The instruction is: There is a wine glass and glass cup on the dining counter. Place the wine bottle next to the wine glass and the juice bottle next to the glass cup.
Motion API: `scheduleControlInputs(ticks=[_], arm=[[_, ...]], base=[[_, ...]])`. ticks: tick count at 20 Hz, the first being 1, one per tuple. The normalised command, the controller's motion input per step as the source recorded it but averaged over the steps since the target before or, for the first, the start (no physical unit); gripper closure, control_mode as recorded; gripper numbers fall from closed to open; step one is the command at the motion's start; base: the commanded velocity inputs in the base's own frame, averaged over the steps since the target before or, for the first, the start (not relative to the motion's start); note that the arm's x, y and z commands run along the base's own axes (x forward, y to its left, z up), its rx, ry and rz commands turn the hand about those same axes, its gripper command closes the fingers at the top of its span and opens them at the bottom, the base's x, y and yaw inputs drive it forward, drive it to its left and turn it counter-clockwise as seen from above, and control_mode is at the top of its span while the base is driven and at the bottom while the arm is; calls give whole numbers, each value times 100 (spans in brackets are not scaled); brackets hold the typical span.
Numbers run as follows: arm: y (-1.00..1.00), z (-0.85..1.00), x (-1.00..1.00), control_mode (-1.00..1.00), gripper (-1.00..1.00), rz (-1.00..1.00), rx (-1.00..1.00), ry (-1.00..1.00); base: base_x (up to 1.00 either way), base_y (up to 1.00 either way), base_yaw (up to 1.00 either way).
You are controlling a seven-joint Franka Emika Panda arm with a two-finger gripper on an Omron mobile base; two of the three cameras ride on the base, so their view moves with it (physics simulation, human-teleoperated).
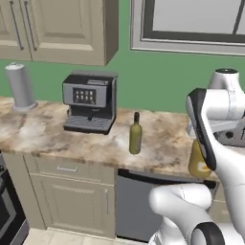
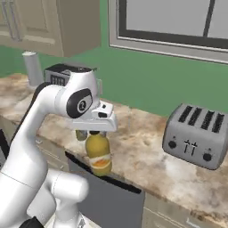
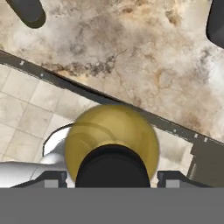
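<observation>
Your white arm rises from the base, bends at the elbow and reaches forward, with the hand pointing straight down just in front of the near edge of the marbled beige-and-brown stone counter [image 2: 147, 156]. The two-finger gripper [image 2: 94, 132] sits right over the black cap of the squat amber-yellow juice bottle [image 2: 98, 156]. In the hand view you look straight down on that bottle [image 3: 112, 144], and its dark cap sits between the two finger tips. The fingers stand on each side of the bottle top and hold it.

The juice bottle is held upright in the air just in front of the near edge of the counter, by the dark dishwasher front [image 1: 131, 203]. In the left base view the arm hides most of it [image 1: 197, 160].

The slim olive-green wine bottle [image 1: 136, 134] stands upright on the counter, to the left of the juice bottle and well apart from it. Farther left sits a black and silver coffee machine [image 1: 91, 103], and past it a grey paper towel roll [image 1: 20, 87]. A silver toaster [image 2: 198, 136] sits on the counter to the right.
</observation>
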Motion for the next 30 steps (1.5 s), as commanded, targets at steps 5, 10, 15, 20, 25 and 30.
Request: scheduleControlInputs(ticks=[5, 10, 15, 20, 25, 30], arm=[[0, 0, 0, 100, 100, 0, 0, 0], [0, 0, 0, 100, 100, 0, 0, 0], [0, 0, 0, 100, 100, 0, 0, 0], [0, 0, 0, 100, 100, 0, 0, 0], [0, 0, 0, 100, 100, 0, 0, 0], [0, 0, 0, 100, 100, 0, 0, 0]], base=[[-9, 0, 100], [-8, 0, 100], [-7, 0, 100], [-7, 0, 100], [-7, 0, 100], [-6, 0, 100]])
